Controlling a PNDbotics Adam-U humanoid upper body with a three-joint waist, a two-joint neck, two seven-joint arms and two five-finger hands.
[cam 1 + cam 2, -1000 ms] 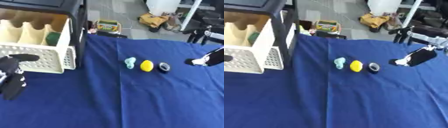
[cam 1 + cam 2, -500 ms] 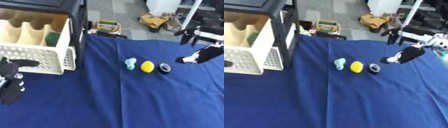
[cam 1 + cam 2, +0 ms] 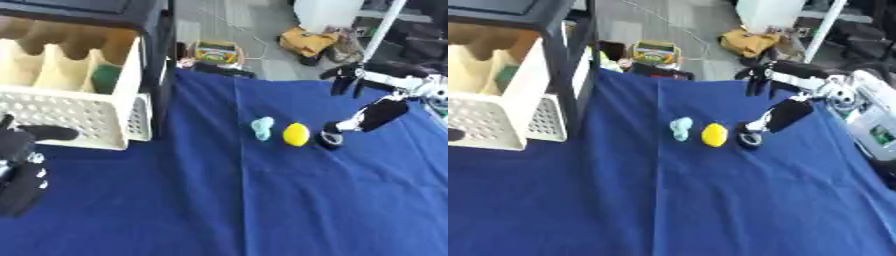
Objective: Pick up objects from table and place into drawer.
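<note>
Three small items lie mid-frame on the blue-clothed bench [image 3: 219,200]; the right hand [image 3: 372,114], fingers extended, hovers above the small dark ring-shaped object [image 3: 330,140], probably light and rigid, best pinched across its rim.

The small dark object [image 3: 331,140] under the right robot hand [image 3: 371,114] looks like a roll of tape.

Three small objects in a row on blue cloth; drawer at left.
Pale teal lump [image 3: 261,128], yellow oval [image 3: 296,134] just beside it, dark ring-shaped item [image 3: 330,141] at the right end. Cream perforated drawer [image 3: 74,115] pulled open, divided compartments, something green [image 3: 107,78] inside.
</note>
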